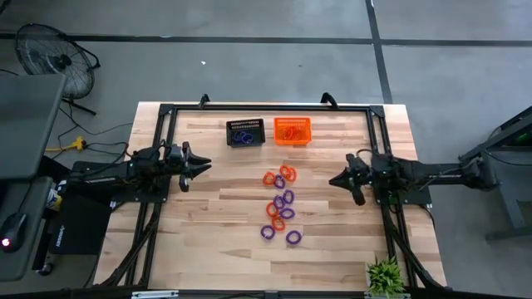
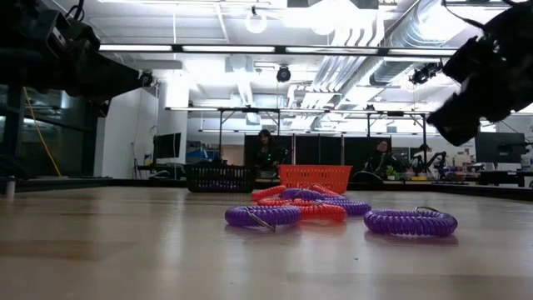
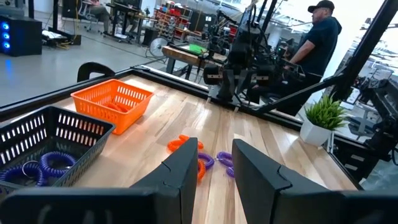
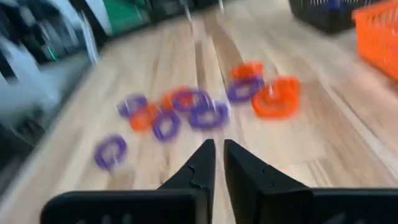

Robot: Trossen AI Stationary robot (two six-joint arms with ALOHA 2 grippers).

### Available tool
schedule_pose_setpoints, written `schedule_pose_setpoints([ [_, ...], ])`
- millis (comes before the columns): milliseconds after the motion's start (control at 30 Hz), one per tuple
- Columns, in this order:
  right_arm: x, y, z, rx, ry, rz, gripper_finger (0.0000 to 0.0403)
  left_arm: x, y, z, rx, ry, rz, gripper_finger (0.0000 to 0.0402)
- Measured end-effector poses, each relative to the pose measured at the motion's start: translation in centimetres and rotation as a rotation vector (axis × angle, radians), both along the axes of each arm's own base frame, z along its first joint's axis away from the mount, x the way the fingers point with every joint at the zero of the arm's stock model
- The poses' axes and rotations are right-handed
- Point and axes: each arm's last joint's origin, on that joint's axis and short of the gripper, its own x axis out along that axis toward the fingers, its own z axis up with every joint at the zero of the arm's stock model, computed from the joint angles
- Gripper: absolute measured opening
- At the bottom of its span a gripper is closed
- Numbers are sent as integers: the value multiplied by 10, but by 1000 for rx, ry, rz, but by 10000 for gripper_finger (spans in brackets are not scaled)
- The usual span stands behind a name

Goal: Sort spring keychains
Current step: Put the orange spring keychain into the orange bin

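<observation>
Right claw point(image 1: 337, 180) hangs over the wooden tabletop point(image 1: 208, 224), fingers nearly shut with a thin gap, holding nothing; the purple and orange coiled spring keychains point(image 1: 280, 206) lie piled between both arms. Left claw point(image 1: 204, 164) waits part-open. Black mesh basket point(image 1: 245, 132) and orange mesh basket point(image 1: 292, 130) sit beyond, nothing blocking.

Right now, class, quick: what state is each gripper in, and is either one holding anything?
Left gripper: jaws open, holding nothing.
Right gripper: jaws nearly together with a narrow gap, nothing between them.
</observation>
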Motion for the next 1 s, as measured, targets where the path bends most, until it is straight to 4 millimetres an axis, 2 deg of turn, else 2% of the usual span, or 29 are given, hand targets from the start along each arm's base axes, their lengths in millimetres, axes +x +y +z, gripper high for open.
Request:
schedule_pose_setpoints([
  [133, 5, 0, 14, -102, 80, 45, 60, 0, 0, 0, 0, 0, 0, 99],
  [333, 19, -2, 30, -173, 82, 57, 95, 0, 0, 0, 0, 0, 0, 99],
  [533, 37, -5, 44, -292, 147, 60, 111, 0, 0, 0, 0, 0, 0, 99],
  [667, 55, -8, 51, -366, 287, 50, 117, 0, 0, 0, 0, 0, 0, 99],
  [800, 79, -13, 56, -309, 411, -34, 119, 0, 0, 0, 0, 0, 0, 99],
  [1000, 121, -16, 52, -163, 513, -123, 120, 0, 0, 0, 0, 0, 0, 99],
])
